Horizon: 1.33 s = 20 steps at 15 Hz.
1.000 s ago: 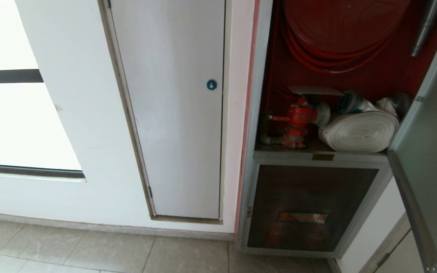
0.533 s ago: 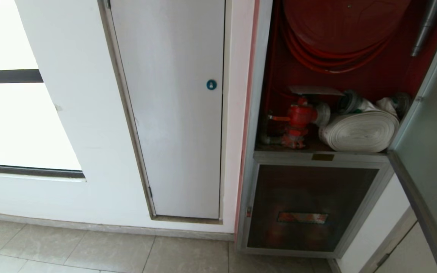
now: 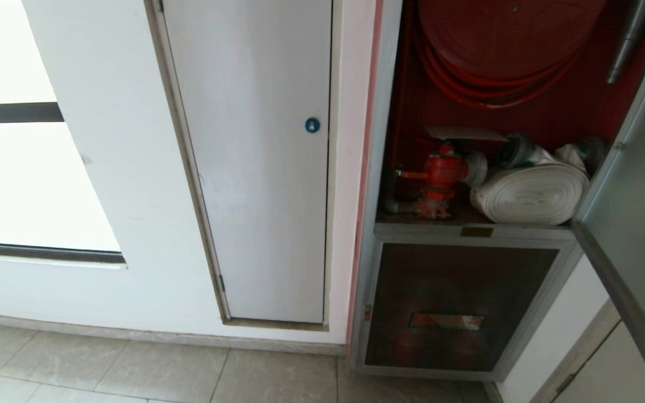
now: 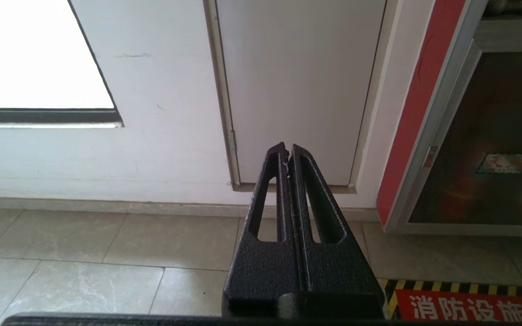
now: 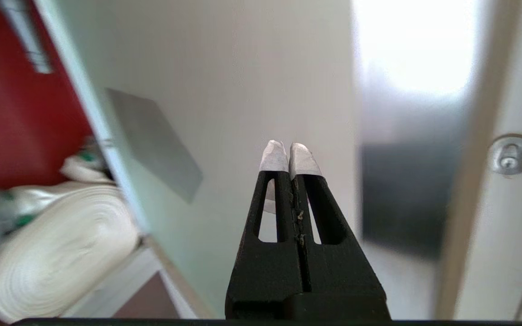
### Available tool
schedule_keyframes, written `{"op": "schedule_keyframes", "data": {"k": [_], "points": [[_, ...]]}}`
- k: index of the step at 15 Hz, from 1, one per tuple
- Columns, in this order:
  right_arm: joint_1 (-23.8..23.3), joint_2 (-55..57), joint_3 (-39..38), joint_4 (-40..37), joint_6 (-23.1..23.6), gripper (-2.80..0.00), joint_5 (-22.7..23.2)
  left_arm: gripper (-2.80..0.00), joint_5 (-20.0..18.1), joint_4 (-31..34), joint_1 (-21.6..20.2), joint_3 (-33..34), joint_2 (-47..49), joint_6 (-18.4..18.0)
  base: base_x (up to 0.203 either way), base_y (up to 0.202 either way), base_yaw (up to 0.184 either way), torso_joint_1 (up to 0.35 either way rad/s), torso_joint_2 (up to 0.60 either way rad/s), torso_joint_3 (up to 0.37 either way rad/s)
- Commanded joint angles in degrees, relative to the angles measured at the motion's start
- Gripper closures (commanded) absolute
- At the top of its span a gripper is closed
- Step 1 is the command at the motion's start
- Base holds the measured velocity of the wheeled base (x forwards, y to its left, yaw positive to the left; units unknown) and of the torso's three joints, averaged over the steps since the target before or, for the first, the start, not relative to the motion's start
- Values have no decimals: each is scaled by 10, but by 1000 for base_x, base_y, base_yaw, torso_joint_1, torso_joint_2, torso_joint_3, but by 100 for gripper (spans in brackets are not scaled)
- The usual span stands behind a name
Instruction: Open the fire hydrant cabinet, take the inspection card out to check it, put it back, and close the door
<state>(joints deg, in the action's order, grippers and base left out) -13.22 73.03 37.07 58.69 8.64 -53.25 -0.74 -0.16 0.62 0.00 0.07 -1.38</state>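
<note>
The fire hydrant cabinet (image 3: 379, 168) stands open, showing its red interior, red hose reel (image 3: 501, 39), red valve (image 3: 440, 176) and white rolled hose (image 3: 532, 193). The inspection card (image 3: 462, 133), a thin pale sheet, lies flat above the valve. The door (image 3: 636, 224) is swung out at the far right. My right gripper (image 5: 289, 151) is outside the head view; it is shut, empty, with white-taped tips pointing at the door's pale inner face (image 5: 224, 90), the rolled hose (image 5: 57, 240) off to one side. My left gripper (image 4: 286, 151) hangs parked and shut above the floor.
A white panel door with a round blue lock (image 3: 312, 125) is left of the cabinet. Below the open compartment is a smaller dark pane with a red label (image 3: 445, 321). A bright window (image 3: 20, 179) is at far left. A yellow-black floor marking (image 4: 465, 303) lies before the cabinet.
The door has swung further out to the right; its lower edge has slid toward the right border of the head view. Everything else is still.
</note>
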Motion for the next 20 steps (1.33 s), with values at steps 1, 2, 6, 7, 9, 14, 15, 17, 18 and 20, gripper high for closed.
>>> {"op": "schedule_keyframes", "data": {"k": [1,2,6,7,9,14,15,17,18,20], "points": [[-19,17,0,5,-1,0,-2,0,0,0,0,4,0,0,0,0,0,0,0,0],[-27,22,0,5,-4,0,-1,0,0,0,0,4,0,0,0,0,0,0,0,0],[-67,43,6,5,-16,0,18,0,0,0,0,4,0,1,0,0,0,0,0,0],[-83,50,7,5,-24,0,28,0,0,0,0,4,0,1,0,0,0,0,0,0],[-101,61,7,6,-31,0,41,0,0,0,0,4,0,0,0,0,0,0,0,0],[-137,83,11,6,-42,0,63,0,0,0,0,4,0,0,0,0,0,0,0,0],[-142,86,12,6,-46,0,68,0,0,0,0,4,0,0,0,0,0,0,0,0],[-155,99,18,6,-55,0,75,0,0,0,0,4,0,1,0,0,0,0,0,0],[-163,108,23,6,-58,0,78,0,0,0,0,4,0,0,0,0,0,0,0,0],[-173,120,34,6,-63,0,86,0,0,0,0,4,0,1,0,0,0,0,0,0]]}}
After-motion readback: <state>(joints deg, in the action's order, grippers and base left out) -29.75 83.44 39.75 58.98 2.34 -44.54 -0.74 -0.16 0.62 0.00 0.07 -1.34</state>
